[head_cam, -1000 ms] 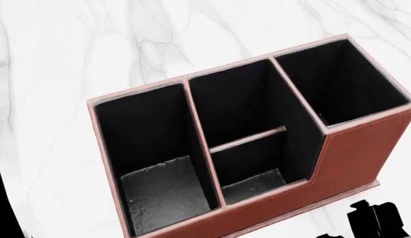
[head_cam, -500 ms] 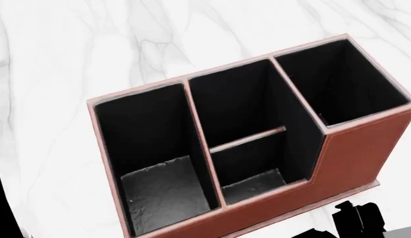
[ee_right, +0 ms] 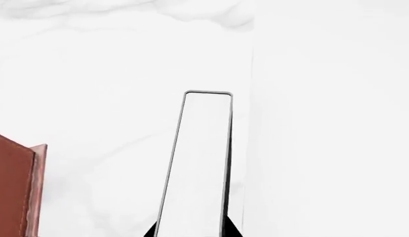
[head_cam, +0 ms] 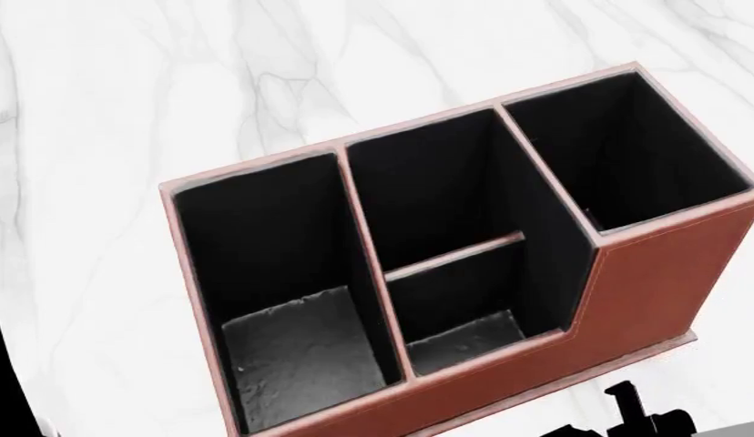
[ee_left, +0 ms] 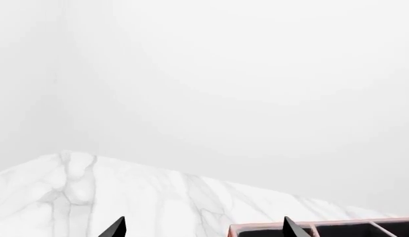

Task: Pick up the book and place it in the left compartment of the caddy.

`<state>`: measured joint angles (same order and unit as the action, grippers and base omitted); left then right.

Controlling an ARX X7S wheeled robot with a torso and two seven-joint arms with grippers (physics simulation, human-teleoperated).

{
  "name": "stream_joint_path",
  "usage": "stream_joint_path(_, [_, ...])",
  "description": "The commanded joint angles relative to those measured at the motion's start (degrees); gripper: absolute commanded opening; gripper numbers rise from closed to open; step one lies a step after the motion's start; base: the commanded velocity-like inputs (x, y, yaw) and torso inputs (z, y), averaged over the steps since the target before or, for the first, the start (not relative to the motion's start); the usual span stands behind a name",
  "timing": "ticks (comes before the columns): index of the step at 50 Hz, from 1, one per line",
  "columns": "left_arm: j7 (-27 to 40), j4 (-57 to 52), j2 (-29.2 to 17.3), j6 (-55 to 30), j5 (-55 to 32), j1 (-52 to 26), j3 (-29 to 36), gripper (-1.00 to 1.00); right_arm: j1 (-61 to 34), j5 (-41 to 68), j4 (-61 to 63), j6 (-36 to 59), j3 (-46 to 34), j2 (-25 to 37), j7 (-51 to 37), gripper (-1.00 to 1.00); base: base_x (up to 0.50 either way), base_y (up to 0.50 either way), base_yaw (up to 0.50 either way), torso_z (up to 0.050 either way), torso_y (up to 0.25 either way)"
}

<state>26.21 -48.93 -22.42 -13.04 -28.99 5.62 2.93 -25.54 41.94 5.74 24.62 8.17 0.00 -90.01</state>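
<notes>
The right pincer [ee_right: 191,232] is closed on the book [ee_right: 199,163]. Its two black fingertips [ee_right: 151,231] press against the covers from either side, and only their points show at the frame's edge. The book reaches straight out ahead of the pincer, seen edge-on. It shows a long white band of pages inside a thin black outline of cover, with rounded corners at the far end. It looks slim and flat, and it hangs above the white marble tabletop [ee_right: 92,74] near the table's edge. Off to one side of the pincer a reddish-brown corner of the caddy [ee_right: 13,190] shows, apart from the book.

The left pincer [ee_left: 203,229] is spread wide with nothing between its fingertips [ee_left: 115,228]. Just beyond one tip lies the caddy's pale rim and black lining.

Only the head view shows the caddy's inside. The left compartment [head_cam: 280,273] is a long slot with black walls and a dark grey floor, and it holds nothing. Beside it are two small slots split by a low partition, then the taller square slot at the raised end. In that view the right pincer is only a black shape at the bottom edge, just in front of the caddy's near wall. The book cannot be made out there with any certainty. Only the right wrist view shows the hold on it.
</notes>
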Motion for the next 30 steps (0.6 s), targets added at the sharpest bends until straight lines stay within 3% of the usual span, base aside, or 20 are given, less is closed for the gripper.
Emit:
stream_joint_path(1, [0.29, -0.09, -0.21, 0.06, -0.06, -0.01, 0.23, 1.0, 0.43, 1.54, -1.61, 0.11, 0.24, 0.02, 0.02, -1.0, 0.0, 0.0, 0.0, 0.0, 0.0])
stream_joint_path(16, [0.16, 0.73, -0.31, 0.69, 0.2, -0.16, 0.6, 1.0, 0.52, 1.71, 1.96, 1.55, -0.54, 0.07, 0.06, -1.0, 0.0, 0.0, 0.0, 0.0, -0.002])
stream_joint_path(30, [0.57, 0.42, -0.67, 0.7, -0.09, -0.14, 0.59, 1.0, -0.09, -6.22, 11.19, -0.53, -6.84, 2.44, 2.93, -1.0, 0.0, 0.0, 0.0, 0.0, 0.0])
